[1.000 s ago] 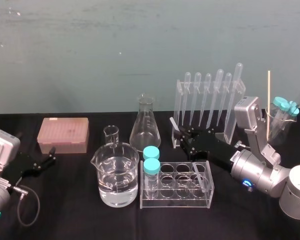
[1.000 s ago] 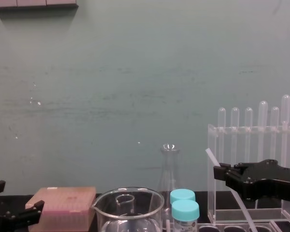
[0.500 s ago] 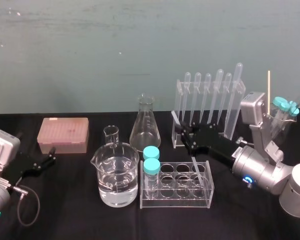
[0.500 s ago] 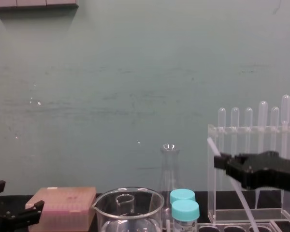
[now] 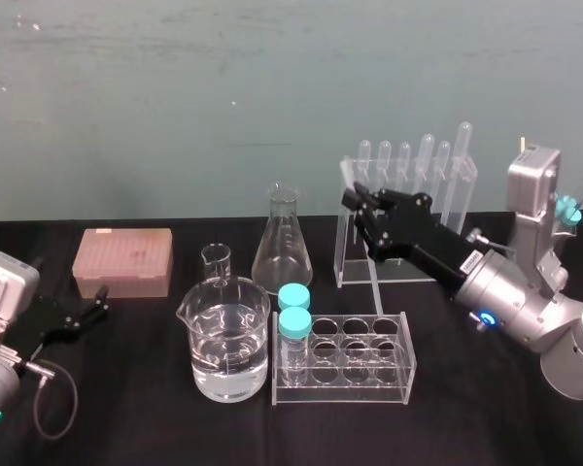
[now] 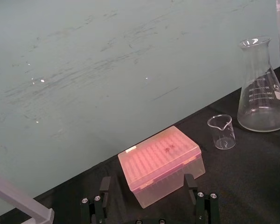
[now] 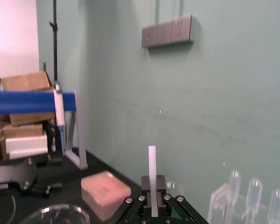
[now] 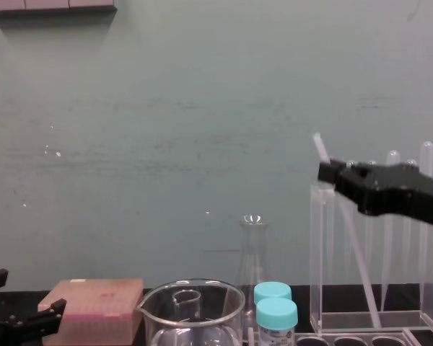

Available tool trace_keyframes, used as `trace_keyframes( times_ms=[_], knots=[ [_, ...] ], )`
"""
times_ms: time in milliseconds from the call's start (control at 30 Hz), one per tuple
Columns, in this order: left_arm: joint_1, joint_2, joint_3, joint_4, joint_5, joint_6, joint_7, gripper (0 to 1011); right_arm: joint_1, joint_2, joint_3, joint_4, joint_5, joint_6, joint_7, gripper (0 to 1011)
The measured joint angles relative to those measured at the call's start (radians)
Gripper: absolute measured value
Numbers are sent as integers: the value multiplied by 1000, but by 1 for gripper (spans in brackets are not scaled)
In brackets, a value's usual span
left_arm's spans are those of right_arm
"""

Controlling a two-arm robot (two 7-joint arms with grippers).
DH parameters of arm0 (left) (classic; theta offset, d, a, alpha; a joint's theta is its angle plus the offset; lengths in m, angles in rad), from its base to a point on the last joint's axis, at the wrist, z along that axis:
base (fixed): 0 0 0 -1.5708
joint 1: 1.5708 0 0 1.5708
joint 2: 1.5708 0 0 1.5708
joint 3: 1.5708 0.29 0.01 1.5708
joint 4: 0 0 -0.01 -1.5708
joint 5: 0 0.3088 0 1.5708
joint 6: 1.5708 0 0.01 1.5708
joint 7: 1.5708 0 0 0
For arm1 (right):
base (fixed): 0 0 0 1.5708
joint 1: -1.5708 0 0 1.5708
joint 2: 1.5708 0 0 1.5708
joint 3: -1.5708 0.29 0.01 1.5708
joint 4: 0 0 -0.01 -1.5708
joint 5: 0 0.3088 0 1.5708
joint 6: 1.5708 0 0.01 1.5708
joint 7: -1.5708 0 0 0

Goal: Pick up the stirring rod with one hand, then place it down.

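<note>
The stirring rod (image 8: 359,249) hangs tilted in front of the pipette stand (image 5: 410,221), its top end leaning toward the robot's left and sticking out just above the right tool (image 5: 360,208). Its lower end points down toward the gap between the stand and the clear tube rack (image 5: 358,361); whether it touches the counter (image 5: 146,408) I cannot tell. The right tool is closed tight on the rod near its top, and in the right wrist view the rod (image 7: 152,165) stands up from between the two pinched fingers (image 7: 146,185). Two blue-capped vials (image 5: 293,313) sit at the left end of the tube rack. Left of them stands a big beaker of water (image 5: 228,342), with a small empty beaker (image 5: 217,260) and a cone-shaped flask (image 5: 283,243) behind it. A pink box (image 5: 122,262) lies farther left. The left tool (image 5: 82,316) rests low near the counter's left edge, fingers spread wide and holding nothing, pointing toward the pink box.
</note>
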Motion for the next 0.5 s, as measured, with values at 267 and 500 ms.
trace_keyframes(
  times_ms=[267, 500],
  knots=[
    [0, 0, 0, 0, 0, 0, 0, 1000, -9, -11, 24, 3, 17, -118, 52, 65],
    [0, 0, 0, 0, 0, 0, 0, 1000, -28, -16, 44, 36, 30, -191, 85, 65]
  ],
)
